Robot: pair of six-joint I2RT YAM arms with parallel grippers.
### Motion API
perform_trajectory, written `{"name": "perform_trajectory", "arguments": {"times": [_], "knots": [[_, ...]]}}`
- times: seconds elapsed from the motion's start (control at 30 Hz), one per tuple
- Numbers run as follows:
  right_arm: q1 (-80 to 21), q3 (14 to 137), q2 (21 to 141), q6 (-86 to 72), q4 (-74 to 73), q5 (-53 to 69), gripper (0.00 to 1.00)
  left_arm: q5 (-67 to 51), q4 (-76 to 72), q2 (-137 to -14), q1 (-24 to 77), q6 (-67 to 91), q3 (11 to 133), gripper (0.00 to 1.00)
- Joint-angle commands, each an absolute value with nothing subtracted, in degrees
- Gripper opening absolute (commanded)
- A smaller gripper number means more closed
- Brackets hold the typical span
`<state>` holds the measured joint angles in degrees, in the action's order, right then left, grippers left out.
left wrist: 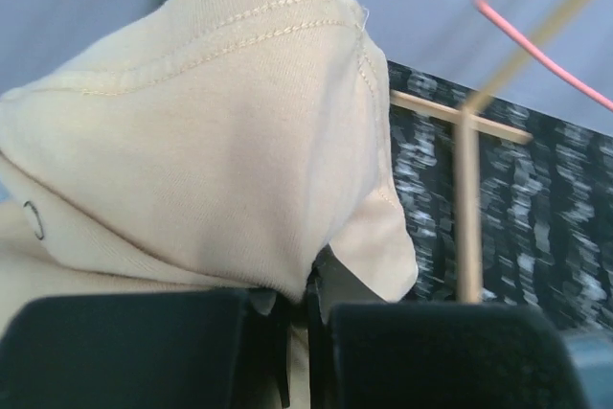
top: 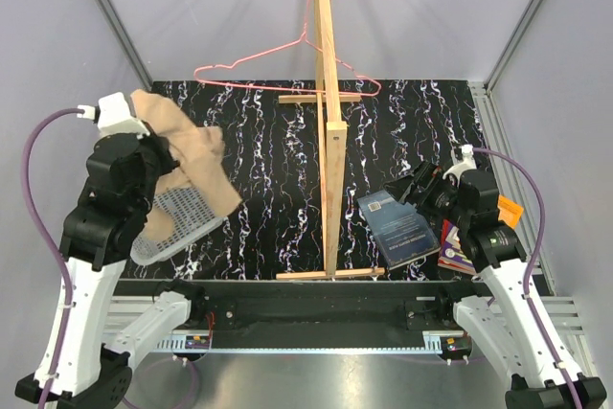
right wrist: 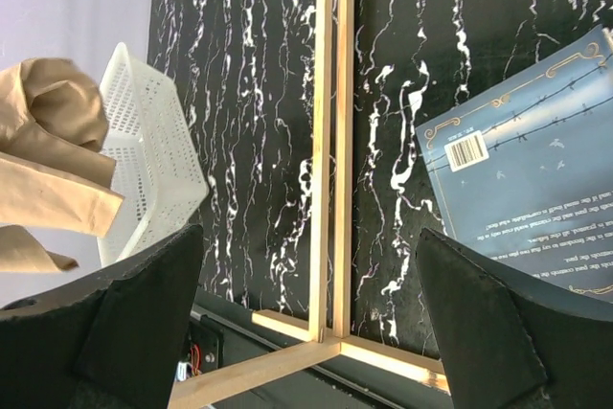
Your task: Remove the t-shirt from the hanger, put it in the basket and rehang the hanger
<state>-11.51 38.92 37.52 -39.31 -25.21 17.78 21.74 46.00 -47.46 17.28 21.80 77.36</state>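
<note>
A: How is the t-shirt point(top: 187, 165) looking?

B: It is hanging as a crumpled tan bundle at the left side of the desk point(top: 268, 170), well apart from the hanger point(top: 287, 79). A stitched hem is showing along the top fold in the left wrist view. The lower folds are drooping over the white basket point(top: 177, 222); I cannot tell whether they are touching it.

A: And the hanger?

B: The pink wire is hanging bare against the pole of the wooden stand point(top: 330, 141), high over the back of the desk.

A: What are the left jaws doing?

B: They are pinching together on a fold of the cloth, with fabric spilling over and around them.

A: How is that arm sitting?

B: The left arm point(top: 115, 189) is standing raised and bent, its wrist lifting the bundle clear above the basket.

A: The right jaws?

B: They are gaping wide, gripping nothing and touching nothing. The right arm point(top: 484, 227) is crouching low over the right side, wrist angling toward the stand's base, with a blue book point(top: 397, 227) lying just beside it.
</note>
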Motion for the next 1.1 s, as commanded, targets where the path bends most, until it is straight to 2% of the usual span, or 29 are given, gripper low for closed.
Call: {"name": "perform_trajectory", "arguments": {"times": [0.0, 0.13, 0.37, 0.63, 0.9, 1.07], "knots": [[-11.3, 38.3, 37.1, -39.3, -24.5, 20.4, 1.0, 38.6, 48.0, -47.7, 16.9, 12.3, 80.8, 0.0], [-11.4, 36.6, 36.4, -39.0, -24.3, 20.5, 1.0, 36.7, 45.4, -49.2, 16.9, 11.8, 75.3, 0.0], [-11.4, 36.8, 36.0, -37.8, -24.7, 20.5, 1.0, 18.1, 32.1, -55.6, 14.9, 16.0, 60.2, 0.0], [-11.4, 36.9, 36.0, -38.0, -25.1, 21.4, 1.0, -3.2, 25.6, -59.8, -1.8, 23.5, 56.5, 0.0], [-11.3, 37.0, 37.3, -38.1, -25.1, 21.0, 0.99, -1.1, 23.0, -60.7, -10.2, 35.9, 55.3, 0.0], [-11.3, 36.7, 37.4, -38.5, -25.0, 21.2, 1.0, -9.3, 14.6, -61.4, -18.5, 45.3, 47.7, 0.0]]}}
